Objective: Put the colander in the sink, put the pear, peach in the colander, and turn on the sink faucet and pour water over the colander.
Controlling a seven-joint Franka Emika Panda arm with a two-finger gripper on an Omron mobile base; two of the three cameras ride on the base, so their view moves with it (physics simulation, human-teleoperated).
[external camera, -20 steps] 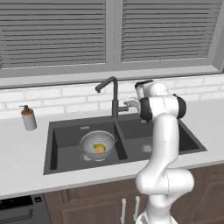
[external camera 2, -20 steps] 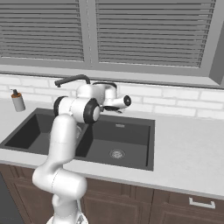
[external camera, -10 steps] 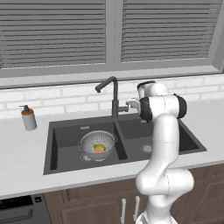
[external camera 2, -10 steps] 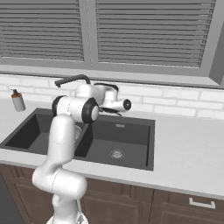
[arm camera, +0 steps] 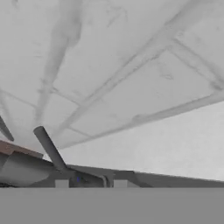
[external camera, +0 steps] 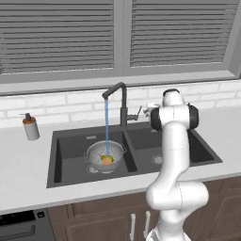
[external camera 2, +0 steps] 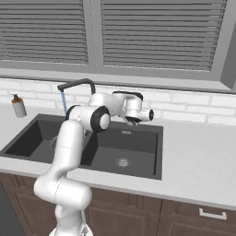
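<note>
Colander: I see the silvery-white perforated metal colander sitting in the left basin of the dark grey matte double-basin sink, so that step looks done.
Fruit: the small orange-pink round peach lies inside the colander, with a yellow-green bit just beside it that I take for the small pear; too small for me to be sure.
Water: a thin bright blue stream falls from the spout of the tall dark grey gooseneck faucet straight into the colander, so the faucet is on and the pour is under way.
Gripper: the robot's gripper sits by the faucet's small side lever; from the hand view I cannot tell whether the fingers are together or apart.
Left to do: in my judgement nothing beyond letting the water run over the fruit and backing the arm off.
</note>
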